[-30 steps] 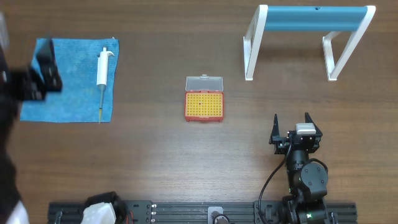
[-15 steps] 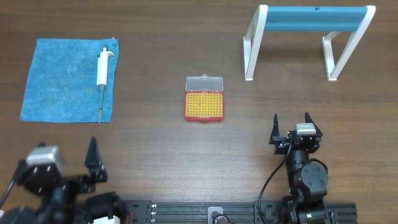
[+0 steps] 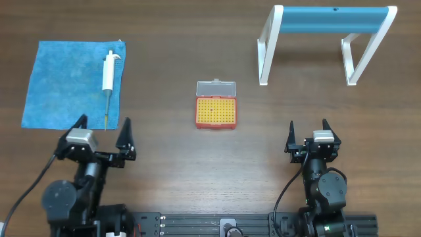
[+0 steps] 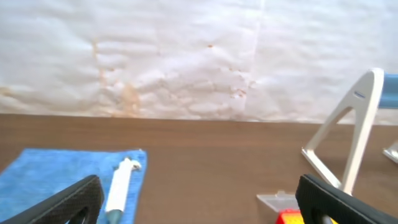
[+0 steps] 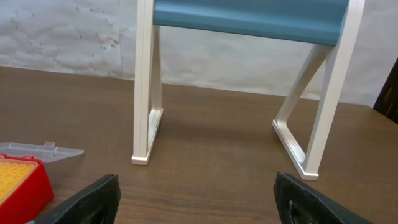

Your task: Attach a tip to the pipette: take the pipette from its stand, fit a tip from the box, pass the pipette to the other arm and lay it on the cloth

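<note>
L gripper [image 3: 104, 122] sits low near its base, fingers spread wide, nothing btw them. It is just on the robot's side of the cloth [image 3: 59, 85]. The blue cloth lies flat on the table [image 3: 164, 158] at far left. The pipette [image 3: 107, 78] lies on it along its right edge, well apart from the stand [image 3: 332, 18].

Handling, my guess: light, stiff plastic w/ a smooth, prob. slippery barrel. The fitted tip is only pressed on, so a knock could bend it or pop it off. Best hold is across the thick white barrel at mid-length, never the thin shaft or tip.

Looks: white body w/ a hooked finger rest at the far end. It narrows to a slim shaft, w/ what seems a yellowish tip pointing toward the robot, ending at about the cloth's near edge.

Tip box [image 3: 216, 112] is mid-table: red, rows of yellow tips, clear lid folded back on the far side.

R gripper [image 3: 308, 128] is also by its base, fingers apart and empty, facing the white-legged, blue-barred stand at far right.

Task looks about done.
</note>
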